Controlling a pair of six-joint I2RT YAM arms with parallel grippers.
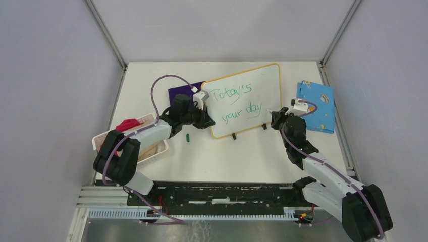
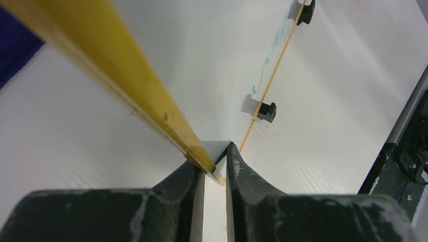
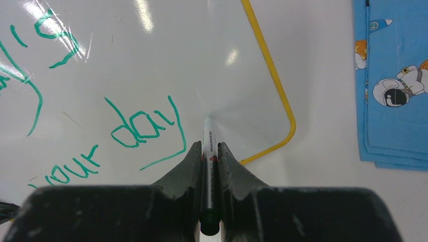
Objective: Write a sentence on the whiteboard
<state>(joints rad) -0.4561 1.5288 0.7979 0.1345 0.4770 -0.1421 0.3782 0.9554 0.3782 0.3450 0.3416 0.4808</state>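
1. White table [image 1: 227,161] carries the whiteboard [image 1: 270,80], which has an orange-yellow frame and two black feet on its near edge.
2. Blue cloth [image 1: 318,103] with a cartoon print lies just right of the whiteboard, apart from it. A purple cloth [image 1: 181,92] shows past the whiteboard's left edge.
3. Green writing, the sentence [image 1: 242,112], fills the whiteboard in two slanted lines: "Totay's" above and "your day" below. Every word looks complete, so I judge the writing done or all but done. At most a closing stop is left.
4. Left claw [image 2: 214,161] is clamped narrow on the whiteboard's near-left frame corner, steadying it.
5. Right claw [image 3: 211,151] is closed around the marker [image 3: 208,136] over the whiteboard's near-right corner.
6. Marker tip points at bare white just right of the final "y". Whether it touches the surface I cannot tell.
7. Small green piece [image 1: 188,136], perhaps the marker's cap, lies on the table near the whiteboard's near-left corner. Capping the marker and letting go of the whiteboard seem to be what is left.
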